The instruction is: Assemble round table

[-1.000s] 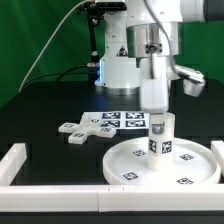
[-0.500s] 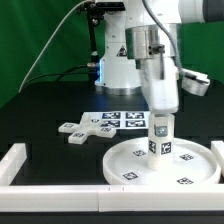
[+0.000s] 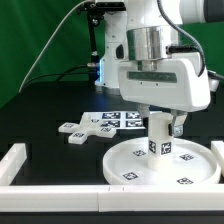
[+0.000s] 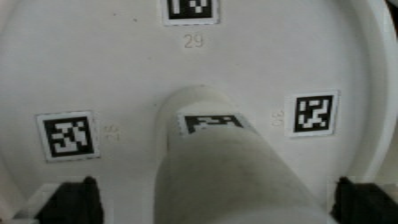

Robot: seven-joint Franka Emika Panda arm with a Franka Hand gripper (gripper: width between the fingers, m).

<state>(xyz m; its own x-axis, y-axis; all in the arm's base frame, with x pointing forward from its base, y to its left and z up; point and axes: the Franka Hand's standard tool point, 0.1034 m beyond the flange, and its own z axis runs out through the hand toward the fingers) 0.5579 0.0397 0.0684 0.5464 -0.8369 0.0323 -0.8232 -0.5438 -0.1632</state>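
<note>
The large white round disc point(image 3: 135, 160) lies flat at the front, tags facing up. The short thick cylinder leg point(image 3: 160, 140) stands upright near its middle. My gripper point(image 3: 161, 122) hangs straight over the leg with its jaws to either side of the leg's top. In the wrist view the leg point(image 4: 222, 160) rises between the dark fingertips point(image 4: 71, 200), with a clear gap on each side, so the gripper point(image 4: 217, 205) is open and holds nothing. The disc point(image 4: 125, 70) fills the wrist view. The cross-shaped base point(image 3: 85, 127) lies on the table towards the exterior view's left.
The marker board point(image 3: 122, 119) lies behind the disc, by the robot's base. A white straight-edged border wall point(image 3: 60, 168) runs along the front and up both sides. Cables hang at the back left.
My wrist has turned about the upright axis, so the broad side of the hand now faces the exterior camera. The leg and disc stay where they were.
</note>
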